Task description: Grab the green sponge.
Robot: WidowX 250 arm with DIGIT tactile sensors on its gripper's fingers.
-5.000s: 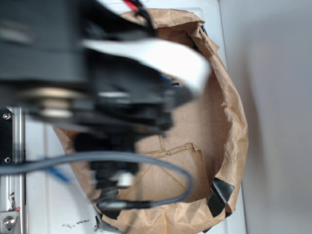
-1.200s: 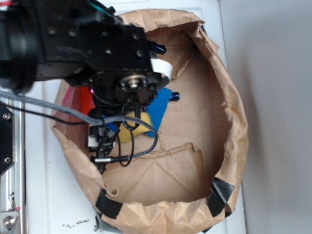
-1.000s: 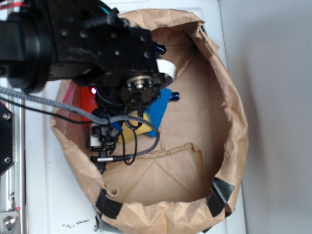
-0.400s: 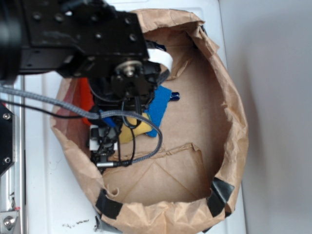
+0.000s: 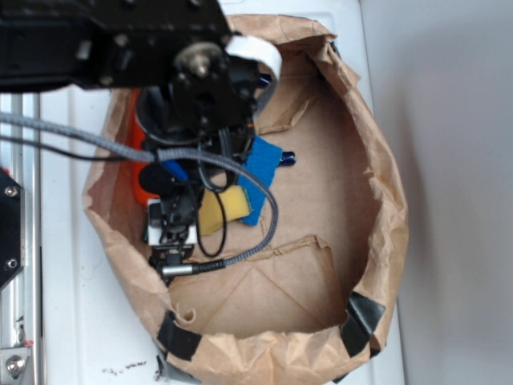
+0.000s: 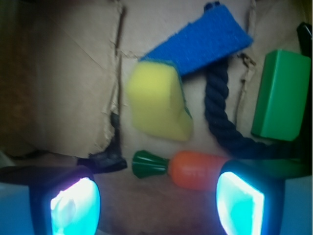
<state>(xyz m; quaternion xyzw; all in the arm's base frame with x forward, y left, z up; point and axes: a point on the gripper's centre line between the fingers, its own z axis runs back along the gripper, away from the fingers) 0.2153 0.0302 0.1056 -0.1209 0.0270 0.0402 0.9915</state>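
Hovering with jaws spread wide and empty, the gripper (image 6: 156, 198) is short of the green sponge (image 6: 159, 103).

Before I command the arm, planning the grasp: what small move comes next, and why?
Probably ease the tool forward and down over the green sponge. Its fingers stand open, with the carrot between them and the sponge further ahead, untouched.

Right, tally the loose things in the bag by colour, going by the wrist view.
Blue: 2, the flat blue sponge and the dark blue rope
Green: 1, the green block
Yellow with a green edge: 1, the green sponge
Orange with a green top: 1, the toy carrot
Total: 5
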